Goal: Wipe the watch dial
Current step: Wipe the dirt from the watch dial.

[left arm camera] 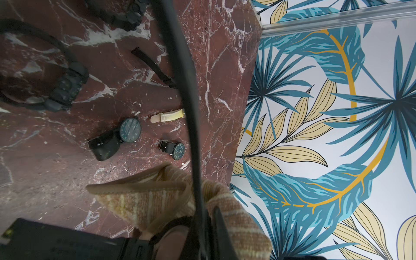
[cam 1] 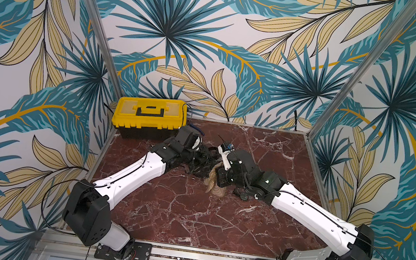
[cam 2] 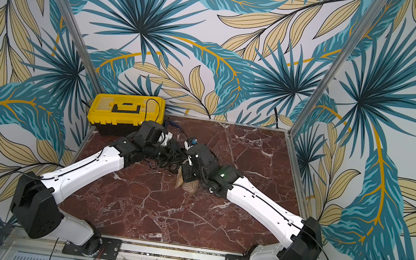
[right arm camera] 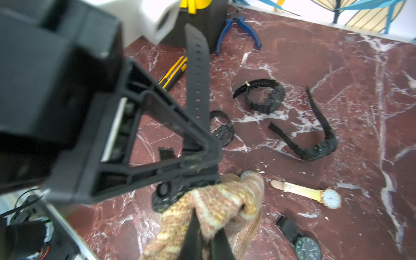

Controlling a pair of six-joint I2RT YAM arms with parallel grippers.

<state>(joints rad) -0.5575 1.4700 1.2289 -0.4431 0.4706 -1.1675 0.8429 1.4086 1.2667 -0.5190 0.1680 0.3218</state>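
Right pincer (right arm camera: 203, 245) is clamping the striped knit cloth (right arm camera: 216, 202) and pressing it against the black watch (right arm camera: 163, 194). Left pincer (left arm camera: 207, 238) is gripping that watch, strap sticking up, in the air over the middle of the table.

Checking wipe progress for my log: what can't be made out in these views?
Held watch dial: right wrist view, mostly covered by the cloth.
Contact between them: both top views, under the right arm.
Gold watch dial: left wrist view, behind the held, blurred strap.
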